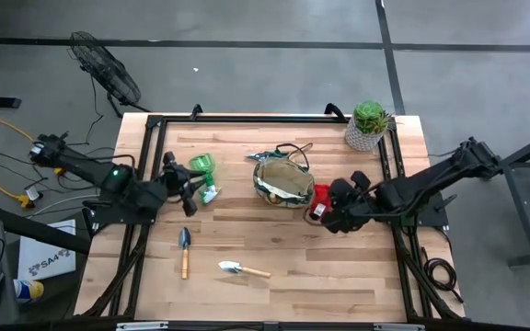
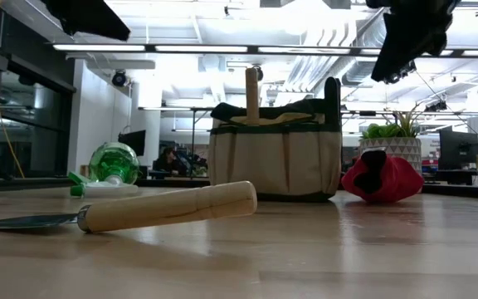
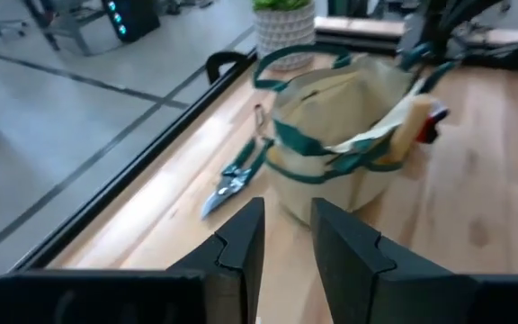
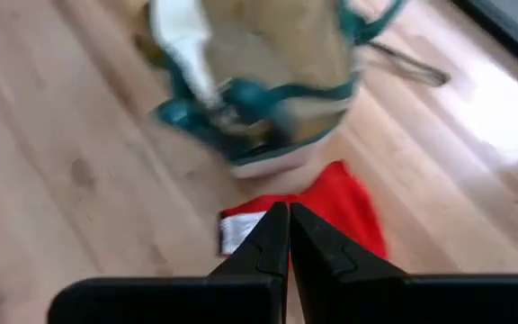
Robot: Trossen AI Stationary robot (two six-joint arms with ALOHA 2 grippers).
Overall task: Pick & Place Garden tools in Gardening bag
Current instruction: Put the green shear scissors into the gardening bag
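Wooden-handled trowels point(image 1: 185, 250), two; one bag point(image 1: 282, 183); right tool point(image 1: 318, 214) pressed together, empty.

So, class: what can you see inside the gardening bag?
A wooden handle stands up out of the gardening bag, and a pale tool lies against its rim in the right wrist view. The fabric walls hide whatever lies deeper in the bag.

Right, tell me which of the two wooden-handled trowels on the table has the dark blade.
The dark-bladed trowel, lying nearer the left arm's side with its blade pointing toward the spray bottle. The other trowel, beside it toward the table's near edge, has a pale, shiny blade.
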